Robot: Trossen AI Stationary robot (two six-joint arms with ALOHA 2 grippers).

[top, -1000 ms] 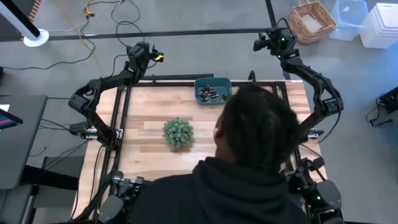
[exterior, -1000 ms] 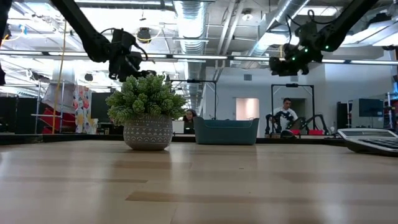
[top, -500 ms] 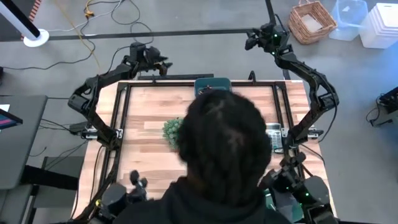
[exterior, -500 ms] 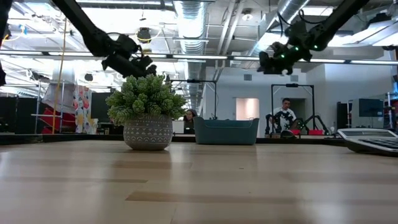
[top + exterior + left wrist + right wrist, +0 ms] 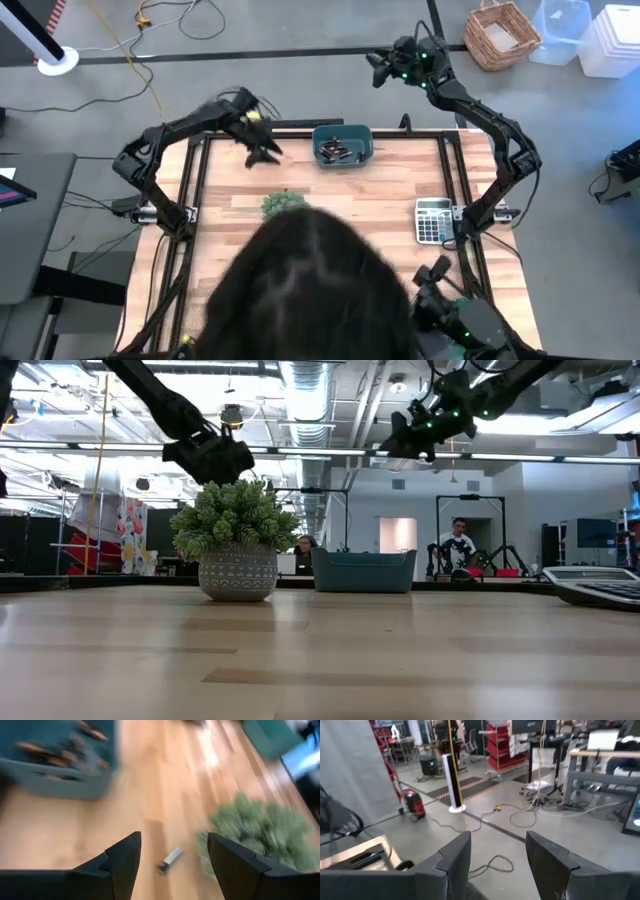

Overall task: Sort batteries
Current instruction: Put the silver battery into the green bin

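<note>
A person's head (image 5: 305, 285) leans over the near side of my table (image 5: 390, 215) and hides much of it from above. Just past the head I see the little green plant (image 5: 284, 203) in its pot, and the grey calculator (image 5: 433, 220) lies off to the right. One small battery (image 5: 170, 857) lies alone on the wood just beside the plant. My left claw (image 5: 264, 153) hangs over the table near the far edge, fingers spread apart with nothing in them. Next to it, at the far edge, sits the teal bin (image 5: 343, 143), with the other batteries (image 5: 338, 151) piled inside. My right claw (image 5: 378, 66) is farthest away, out past the table over the floor, also spread apart and holding nothing.
</note>
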